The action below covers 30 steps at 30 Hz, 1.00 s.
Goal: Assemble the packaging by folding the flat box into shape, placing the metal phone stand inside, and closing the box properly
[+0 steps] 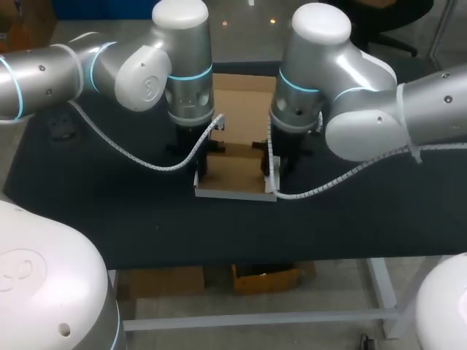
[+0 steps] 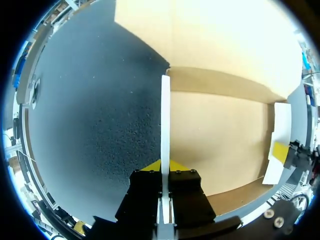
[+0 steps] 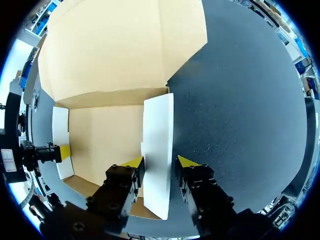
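Two white side walls of the box (image 2: 220, 145) run straight ahead between the jaws: the left gripper (image 2: 165, 167) clamps the left flap (image 2: 165, 125), while the right gripper (image 3: 160, 161) straddles the right flap (image 3: 157, 150), jaws parted.

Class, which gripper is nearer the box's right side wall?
Right. The right gripper is at the right side wall; the left gripper is across the box, at the left side wall.

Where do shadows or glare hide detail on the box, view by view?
Head view: left arm and right arm cover and shade only the box's left and right edges; their caps glare. Left wrist view: back panel brightly lit, shadow band along its fold. Right wrist view: same fold shadowed; white side flap bright.
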### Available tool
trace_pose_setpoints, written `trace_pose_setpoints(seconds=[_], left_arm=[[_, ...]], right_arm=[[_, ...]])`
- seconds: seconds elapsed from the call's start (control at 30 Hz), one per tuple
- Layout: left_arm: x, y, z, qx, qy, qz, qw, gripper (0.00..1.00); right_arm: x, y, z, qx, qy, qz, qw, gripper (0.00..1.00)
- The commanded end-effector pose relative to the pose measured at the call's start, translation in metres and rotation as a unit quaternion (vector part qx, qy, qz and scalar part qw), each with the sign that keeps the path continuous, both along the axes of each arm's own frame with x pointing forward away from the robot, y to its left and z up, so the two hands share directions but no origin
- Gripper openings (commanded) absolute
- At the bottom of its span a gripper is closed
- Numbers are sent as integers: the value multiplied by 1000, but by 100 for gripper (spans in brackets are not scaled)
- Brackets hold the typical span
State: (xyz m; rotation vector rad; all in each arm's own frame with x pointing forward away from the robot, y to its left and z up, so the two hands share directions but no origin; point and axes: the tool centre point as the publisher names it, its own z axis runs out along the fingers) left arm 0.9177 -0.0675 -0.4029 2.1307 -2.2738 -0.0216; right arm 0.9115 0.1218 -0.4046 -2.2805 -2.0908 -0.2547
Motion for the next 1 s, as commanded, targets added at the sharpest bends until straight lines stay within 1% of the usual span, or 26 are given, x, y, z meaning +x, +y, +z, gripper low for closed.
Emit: trace_pose_setpoints(seconds=[0.03,0.07,0.13,0.23,0.27,0.33,0.4,0.47,0.5,0.57,0.6,0.63,0.8,0.9,0.93,1.0], left_arm=[[0,-1,0,3,0,0,1000,0],[0,-1,0,3,0,0,1000,0],[0,-1,0,3,0,0,1000,0],[0,-1,0,3,0,0,1000,0],[0,-1,0,3,0,0,1000,0],[0,-1,0,3,0,0,1000,0],[0,-1,0,3,0,0,1000,0],[0,-1,0,3,0,0,1000,0],[0,-1,0,3,0,0,1000,0],[0,-1,0,3,0,0,1000,0],[0,-1,0,3,0,0,1000,0],[0,-1,0,3,0,0,1000,0],[0,-1,0,3,0,0,1000,0],[0,-1,0,3,0,0,1000,0],[0,-1,0,3,0,0,1000,0],[0,-1,0,3,0,0,1000,0]], right_arm=[[-5,-8,6,41,-7,10,999,40],[-6,-8,7,53,-8,15,998,40],[-6,-9,10,60,-12,14,998,40],[-6,-10,16,83,-19,19,996,41],[-7,-11,17,95,-20,23,995,41],[-7,-12,20,102,-24,18,994,41],[-8,-14,21,114,-27,17,993,40],[-10,-18,22,137,-29,24,990,39],[-10,-19,22,135,-30,18,990,38],[-10,-21,22,149,-30,25,988,36],[-10,-20,22,145,-30,22,989,34],[-10,-20,22,154,-28,28,987,31],[-9,-19,22,156,-29,27,987,13],[-8,-20,22,168,-30,30,985,7],[-8,-20,22,171,-30,32,984,4],[-6,-19,21,169,-28,31,985,0]])
